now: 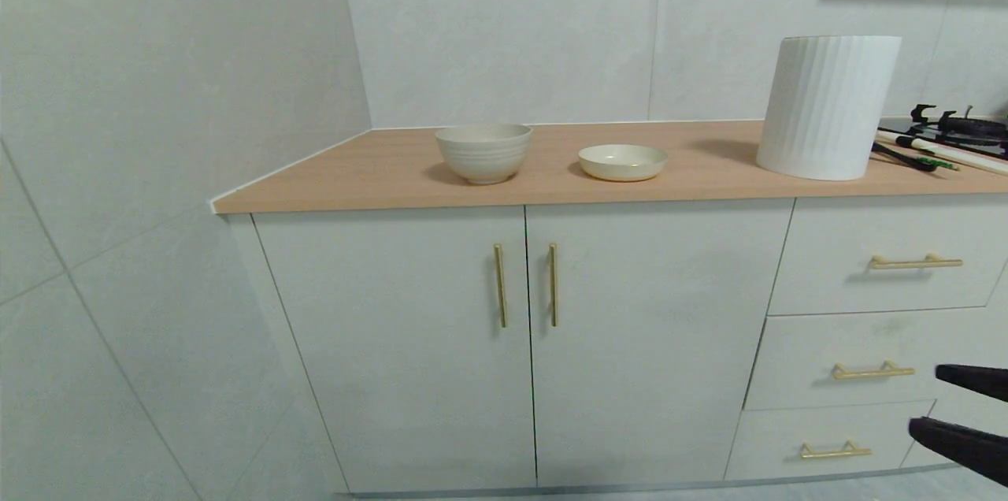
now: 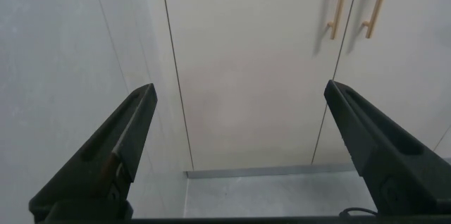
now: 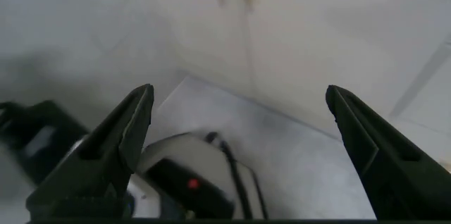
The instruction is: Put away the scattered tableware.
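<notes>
Your left claw (image 2: 239,89) is released, its two dark fingers spread wide with nothing between them. It hangs low in front of the pale cabinet doors (image 2: 246,76), well back from them. The gold handles (image 2: 338,5) sit farther up the doors.

Your right claw (image 1: 923,398) is released and empty too. In the head view its two black fingers enter at the lower right edge of the frame, in front of the drawers (image 1: 916,261), and both are well below the surface (image 1: 378,170).

Moving outward, the wooden surface runs across the middle of the head view, from the tiled wall (image 1: 157,91) on the left to the right edge. The bowl (image 1: 483,152), deep and pale with a ribbed side, stands upright just left of centre. The dish (image 1: 623,161), shallow and cream-coloured, lies beside it to the right, a little apart and not touching. Both sit near the front edge, above the double doors.

Farther right on the same surface stands a tall white ribbed container (image 1: 827,107). Past it, at the right edge of the frame, a few long utensils (image 1: 913,154) lie beside a dark stove (image 1: 957,127).
</notes>
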`<state>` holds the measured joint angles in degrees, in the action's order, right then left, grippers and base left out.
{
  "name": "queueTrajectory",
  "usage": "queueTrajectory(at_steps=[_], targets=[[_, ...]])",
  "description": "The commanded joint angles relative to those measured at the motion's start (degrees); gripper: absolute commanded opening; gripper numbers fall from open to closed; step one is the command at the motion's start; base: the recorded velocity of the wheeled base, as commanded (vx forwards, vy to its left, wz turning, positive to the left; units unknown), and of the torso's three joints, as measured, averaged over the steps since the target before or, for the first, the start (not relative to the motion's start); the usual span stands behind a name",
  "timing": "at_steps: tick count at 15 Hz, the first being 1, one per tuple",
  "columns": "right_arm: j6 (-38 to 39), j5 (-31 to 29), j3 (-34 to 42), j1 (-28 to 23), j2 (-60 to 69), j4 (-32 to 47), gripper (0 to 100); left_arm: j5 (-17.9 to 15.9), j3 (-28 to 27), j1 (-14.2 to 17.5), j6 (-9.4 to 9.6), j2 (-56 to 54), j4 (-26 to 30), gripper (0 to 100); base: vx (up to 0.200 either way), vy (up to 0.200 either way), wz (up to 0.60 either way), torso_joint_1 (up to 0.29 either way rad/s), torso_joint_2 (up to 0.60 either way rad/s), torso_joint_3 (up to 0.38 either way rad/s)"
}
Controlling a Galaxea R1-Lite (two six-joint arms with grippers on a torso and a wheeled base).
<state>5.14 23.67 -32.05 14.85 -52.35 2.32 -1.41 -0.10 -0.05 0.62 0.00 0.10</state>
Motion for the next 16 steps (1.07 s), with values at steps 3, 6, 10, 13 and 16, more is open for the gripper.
queueTrajectory(at_steps=[3, 6, 10, 13, 16], targets=[[0.39, 0.58, -4.16, 7.48, -23.59, -4.25, 100, 0.01, 0.01, -0.04, -0.01, 0.00, -0.10, 100, 0.000, 0.000, 0.00, 0.000, 0.00, 0.000], [1.89, 0.67, -4.60, 6.95, -33.17, -14.71, 100, 0.01, 0.01, -0.04, -0.01, 0.00, -0.10, 100, 0.000, 0.000, 0.00, 0.000, 0.00, 0.000], [2.24, 0.76, -14.97, 8.00, -48.64, -21.92, 100, 0.01, 0.01, -0.04, -0.09, 0.00, -0.10, 100, 0.000, 0.000, 0.00, 0.000, 0.00, 0.000], [2.24, 1.73, -24.73, 8.62, -55.50, -22.00, 100, 0.01, 0.01, -0.04, -0.01, 0.00, -0.10, 100, 0.000, 0.000, 0.00, 0.000, 0.00, 0.000], [3.38, 2.43, -32.20, 9.94, -60.94, -22.00, 100, 0.01, 0.01, 0.05, -0.01, 0.00, -0.10, 100, 0.000, 0.000, 0.00, 0.000, 0.00, 0.000]])
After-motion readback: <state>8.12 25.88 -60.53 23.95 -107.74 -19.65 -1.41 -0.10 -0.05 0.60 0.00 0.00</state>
